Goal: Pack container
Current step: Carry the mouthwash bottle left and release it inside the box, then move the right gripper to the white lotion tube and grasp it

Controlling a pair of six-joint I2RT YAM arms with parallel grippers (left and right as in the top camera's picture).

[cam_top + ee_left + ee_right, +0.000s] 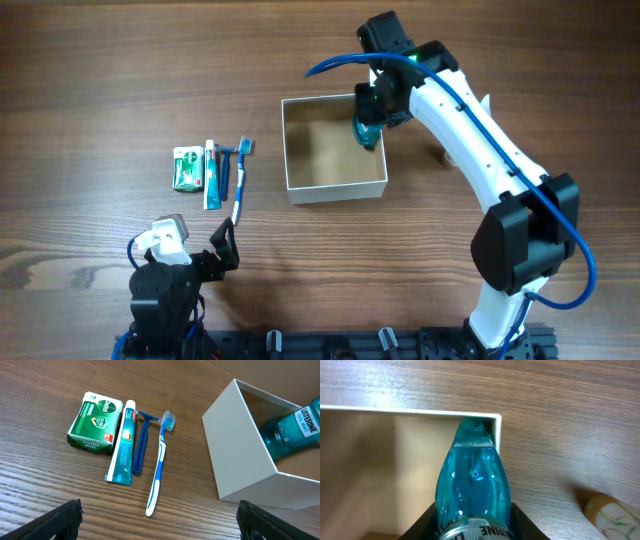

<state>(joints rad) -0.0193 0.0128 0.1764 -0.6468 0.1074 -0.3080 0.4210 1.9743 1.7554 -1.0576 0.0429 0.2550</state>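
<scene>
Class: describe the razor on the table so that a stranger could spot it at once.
Start at the white-walled container and look to its left. The razor lies between the toothpaste tube and the toothbrush. It alone is dark blue all over, with a T-shaped head.

Container: we see white walls and a tan inside, open-topped on the table.
Right gripper: over the container's far right corner, a blue bottle at its tip.
Toiletries: left of the container we find a green box, toothpaste tube, razor and toothbrush side by side.
Left gripper: near the toothbrush's handle end, not touching it.
</scene>
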